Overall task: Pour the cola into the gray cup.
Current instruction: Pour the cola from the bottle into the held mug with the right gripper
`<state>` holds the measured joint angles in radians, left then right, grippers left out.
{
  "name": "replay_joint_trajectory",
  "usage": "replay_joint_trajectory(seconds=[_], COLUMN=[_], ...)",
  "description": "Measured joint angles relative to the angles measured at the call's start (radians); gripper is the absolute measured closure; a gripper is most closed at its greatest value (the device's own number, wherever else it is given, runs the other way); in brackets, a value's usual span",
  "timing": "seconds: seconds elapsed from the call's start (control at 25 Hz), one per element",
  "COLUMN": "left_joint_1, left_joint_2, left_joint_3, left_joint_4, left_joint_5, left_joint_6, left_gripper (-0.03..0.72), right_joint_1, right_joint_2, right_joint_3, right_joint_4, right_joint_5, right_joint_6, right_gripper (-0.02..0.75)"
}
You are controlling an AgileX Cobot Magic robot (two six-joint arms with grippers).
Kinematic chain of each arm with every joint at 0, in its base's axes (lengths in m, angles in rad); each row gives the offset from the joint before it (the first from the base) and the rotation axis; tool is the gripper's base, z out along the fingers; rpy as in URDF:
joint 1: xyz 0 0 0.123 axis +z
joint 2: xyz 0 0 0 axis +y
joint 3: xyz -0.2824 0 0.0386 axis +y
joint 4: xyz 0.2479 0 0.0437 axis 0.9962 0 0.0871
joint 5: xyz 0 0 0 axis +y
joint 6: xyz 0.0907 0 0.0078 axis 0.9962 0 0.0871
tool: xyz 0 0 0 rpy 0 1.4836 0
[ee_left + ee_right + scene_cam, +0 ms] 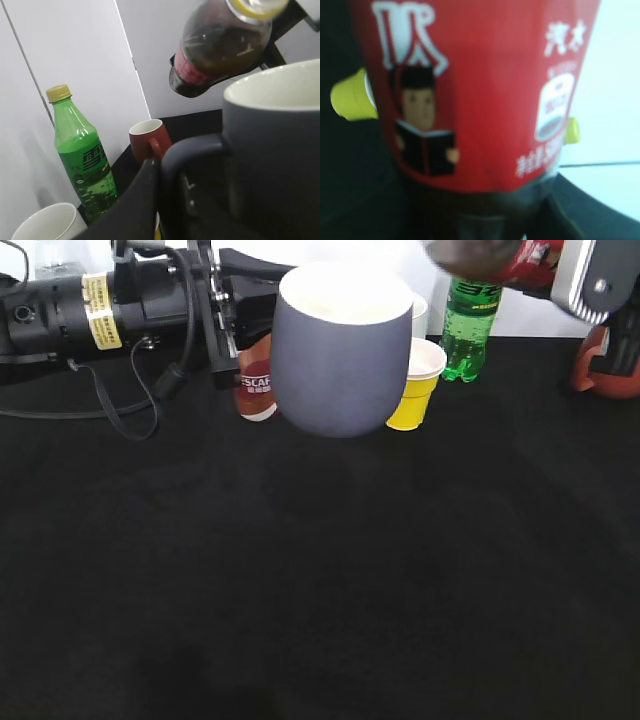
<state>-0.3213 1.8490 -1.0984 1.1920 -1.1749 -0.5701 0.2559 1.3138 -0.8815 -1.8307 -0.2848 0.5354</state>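
The gray cup point(342, 350), matte blue-gray with a white inside, hangs above the black table. My left gripper point(225, 325) is shut on its loop handle point(167, 165); a black finger point(142, 200) lies against the loop. The cola bottle point(500, 258), dark liquid with a red label, is tilted high at the top right, above and to the right of the cup's rim. My right gripper point(600, 280) is shut on it. The red label point(470, 90) fills the right wrist view. The bottle also shows in the left wrist view point(220, 45), above the cup point(275, 150). No liquid stream shows.
Behind the cup stand a Nescafe bottle point(256, 385), a yellow paper cup point(415, 390), a white cup point(419, 312) and a green soda bottle point(467, 330). A reddish-brown mug point(605, 370) is at the far right. Cables point(130, 410) trail from the left arm.
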Motion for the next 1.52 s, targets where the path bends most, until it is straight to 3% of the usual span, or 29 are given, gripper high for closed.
replay_joint_trajectory(seconds=[0.52, 1.52], left_joint_1=[0.000, 0.000], left_joint_2=[0.000, 0.000], left_joint_3=[-0.001, -0.001], left_joint_4=[0.007, 0.036], left_joint_5=[0.007, 0.013], left_joint_6=[0.005, 0.011], left_gripper=[0.634, 0.636], right_joint_1=[0.023, 0.023], right_joint_2=[0.000, -0.003], right_joint_3=[0.000, -0.003], right_joint_4=[0.003, 0.004], right_joint_5=[0.081, 0.089], right_joint_6=[-0.268, -0.356], right_gripper=[0.374, 0.374])
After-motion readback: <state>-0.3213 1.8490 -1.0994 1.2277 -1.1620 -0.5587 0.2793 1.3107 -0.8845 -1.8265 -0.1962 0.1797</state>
